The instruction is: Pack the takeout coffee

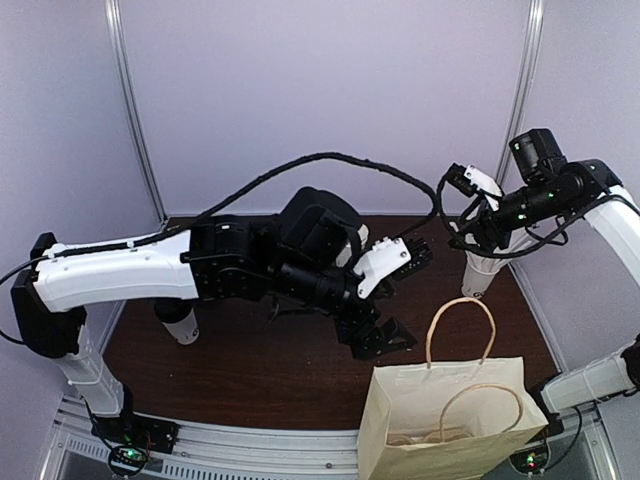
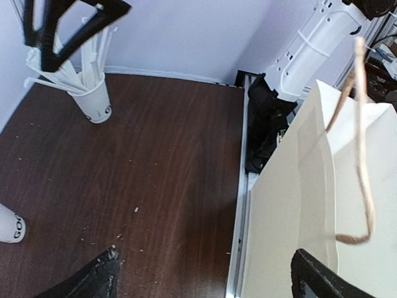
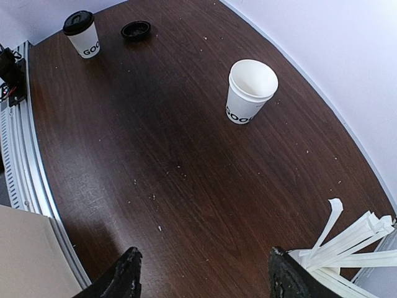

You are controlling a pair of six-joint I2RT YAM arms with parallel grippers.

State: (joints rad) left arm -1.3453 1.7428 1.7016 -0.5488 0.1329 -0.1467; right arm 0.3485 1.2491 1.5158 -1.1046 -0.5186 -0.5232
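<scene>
Left end effector (image 2: 208, 278) gapes wide near the paper bag (image 2: 291, 186), right end effector (image 3: 205, 279) open, both empty

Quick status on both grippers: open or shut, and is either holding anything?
Left gripper: open, holding nothing.
Right gripper: open, holding nothing.

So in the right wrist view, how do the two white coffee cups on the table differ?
The lidded cup wears a black lid; the open cup has none, its white inside showing. The lidded cup stands by the table's railed edge with a loose black lid beside it; the open cup stands alone, nearer the wall. Both are upright white paper cups with dark lettering near the base.
</scene>
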